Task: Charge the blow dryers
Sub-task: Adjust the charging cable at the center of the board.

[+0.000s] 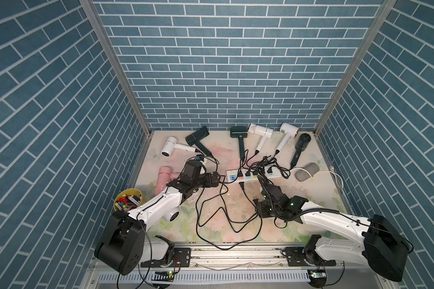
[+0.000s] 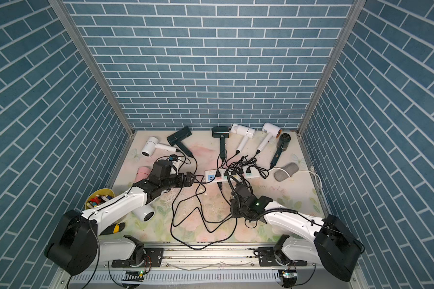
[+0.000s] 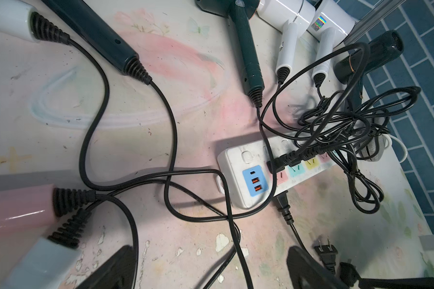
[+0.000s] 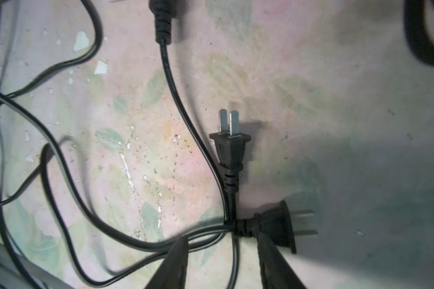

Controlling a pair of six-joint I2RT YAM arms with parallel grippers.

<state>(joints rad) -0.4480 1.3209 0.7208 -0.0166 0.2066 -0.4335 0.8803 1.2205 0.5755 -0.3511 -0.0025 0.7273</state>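
Note:
Several blow dryers lie along the back of the table, among them a white one (image 1: 169, 147) and a dark green one (image 1: 197, 138); a pink one (image 1: 164, 175) lies at the left side. Their black cords tangle over the white power strip (image 1: 229, 174), where several plugs sit in sockets. My left gripper (image 3: 211, 270) is open just left of the strip's end (image 3: 236, 170), over loose cords and holding nothing. My right gripper (image 4: 222, 240) hangs over two loose plugs. Its jaws are apart and straddle cords by the neck of one plug (image 4: 278, 225). The other plug (image 4: 231, 147) lies free.
A yellow bowl of small toys (image 1: 127, 199) stands at the front left by the left arm. A grey rounded cylinder (image 1: 307, 171) with a white cable (image 1: 336, 175) lies right of the strip. Loose cord loops (image 1: 211, 217) cover the table's middle. Brick-patterned walls close three sides.

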